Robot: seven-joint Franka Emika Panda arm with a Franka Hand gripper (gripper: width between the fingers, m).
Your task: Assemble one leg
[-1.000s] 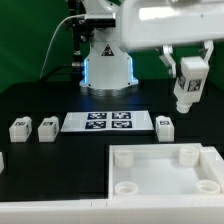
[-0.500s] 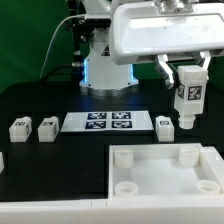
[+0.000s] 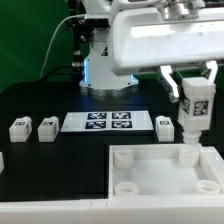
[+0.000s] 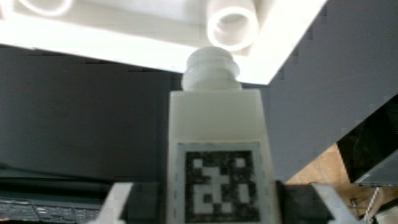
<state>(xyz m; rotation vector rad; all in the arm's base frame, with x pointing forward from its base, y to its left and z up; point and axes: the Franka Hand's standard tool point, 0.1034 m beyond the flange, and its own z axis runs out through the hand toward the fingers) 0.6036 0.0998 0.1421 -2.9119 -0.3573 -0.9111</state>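
Note:
My gripper (image 3: 195,88) is shut on a leg (image 3: 196,112), a small white block with a black-and-white tag on its face. It holds the leg upright, peg end down, just above the back right corner socket (image 3: 187,155) of the white tray (image 3: 160,172). In the wrist view the leg (image 4: 217,130) fills the middle between my fingers (image 4: 121,205), and its peg points at a round socket (image 4: 235,25) of the tray (image 4: 125,45). Three look-alike legs lie on the table: two at the exterior view's left (image 3: 19,128) (image 3: 47,128) and one (image 3: 165,125) behind the tray.
The marker board (image 3: 110,122) lies flat behind the tray, between the loose legs. The arm's base (image 3: 108,65) stands at the back. The tray's other sockets (image 3: 123,158) (image 3: 125,187) hold nothing.
My gripper has moved down with the leg, bringing its lower end close over the tray's back right socket.

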